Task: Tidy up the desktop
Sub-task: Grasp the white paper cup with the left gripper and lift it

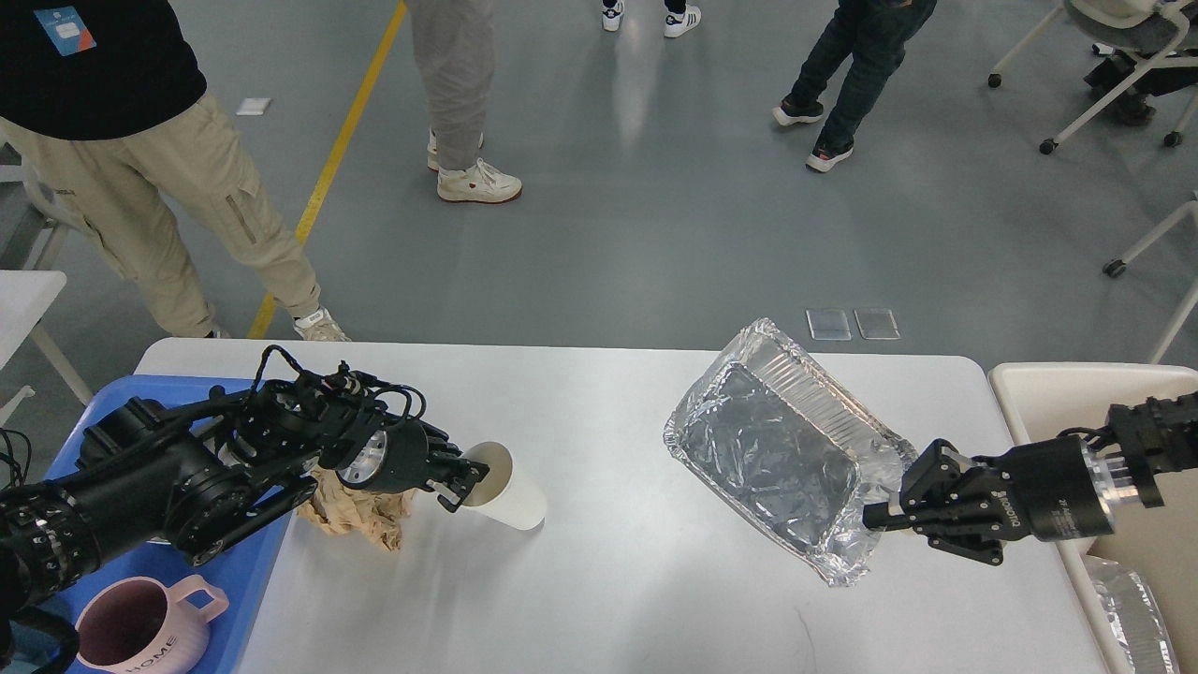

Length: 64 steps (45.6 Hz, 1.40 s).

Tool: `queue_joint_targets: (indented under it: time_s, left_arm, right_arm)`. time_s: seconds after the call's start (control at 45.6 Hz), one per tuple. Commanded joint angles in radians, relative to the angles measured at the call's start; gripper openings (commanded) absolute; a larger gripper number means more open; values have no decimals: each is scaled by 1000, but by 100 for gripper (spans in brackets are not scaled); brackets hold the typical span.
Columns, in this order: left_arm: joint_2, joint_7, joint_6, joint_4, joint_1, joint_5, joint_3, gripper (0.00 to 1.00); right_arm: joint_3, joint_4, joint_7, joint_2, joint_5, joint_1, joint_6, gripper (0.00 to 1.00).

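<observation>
The desktop [608,580] is seen as the wide white surface that fills the lower half of the view, and two things are being handled on it at once. At about 8 o'clock from its middle, a white paper cup [505,491] is gripped by the left gripper [460,482]: one finger appears to be inside the mouth and the other outside, so the rim is pinched. A crumpled brown paper [360,520] lies just below this gripper, next to the blue tray [267,562], in which a pink mug [140,627] stands. At about 3 o'clock, the foil tray [777,449] is held by its near corner in the right gripper [884,513], which is closed on the rim; the tray is tilted and seems lifted. The step in hand is judged to be the removal of rubbish. Next, the foil tray probably must be carried to the beige bin [1029,393] at 3 o'clock and released there, without its thin rim being bent.
</observation>
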Motion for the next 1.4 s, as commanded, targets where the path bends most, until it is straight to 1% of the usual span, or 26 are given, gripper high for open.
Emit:
queue_joint_targets:
  time_s: [0.0, 0.175, 0.307, 0.416, 0.482, 0.548, 0.68, 0.745, 0.921, 1.074, 1.162, 1.249, 1.315, 1.381]
  left_arm:
    - [5, -8, 0, 2, -1, 0, 1, 0]
    - [19, -20, 6, 2, -1, -2, 1, 0]
    - [74, -25, 14, -7, -1, -22, -25, 0]
    - [146, -43, 31, -37, 5, -98, -77, 0]
    - [207, -65, 31, -79, 12, -141, -109, 0]
    - [281, -73, 32, -138, 28, -196, -146, 0]
    - [421, -76, 32, -270, 86, -292, -240, 0]
    - [479, -77, 32, -314, 115, -321, -306, 1]
    - [591, -108, 31, -373, 247, -426, -505, 2]
    - [654, -111, 29, -388, 394, -537, -672, 2]
    - [680, -115, 23, -423, 447, -546, -757, 3]
    - [703, -117, -3, -457, 453, -551, -830, 3]
    - [720, -114, -58, -474, 419, -545, -846, 3]
    - [734, -109, -101, -488, 353, -542, -837, 4]
  right_arm:
    - [0, -2, 0, 0, -1, -5, 0, 0]
    - [0, -4, 0, 1, -1, -6, 0, 0]
    - [0, -7, 0, 1, -3, -6, 0, 0]
    - [-5, -19, -2, 4, -7, -9, 0, 0]
    - [-5, -24, -8, 9, -22, -8, 0, 0]
    - [-5, -24, -18, 12, -33, 0, 0, 0]
    - [-5, -24, -35, 14, -35, 14, 0, 0]
    - [-5, -24, -46, 14, -35, 20, -12, 0]
    - [-6, -22, -98, 37, -35, 29, -18, 0]
    - [-6, -21, -109, 57, -35, 37, -20, 0]
    - [-6, -18, -110, 55, -35, 37, -20, 0]
    - [-5, -16, -109, 53, -35, 40, -20, 0]
    - [-5, -15, -109, 52, -33, 51, -20, 0]
    - [-3, -13, -109, 53, -33, 52, -20, 0]
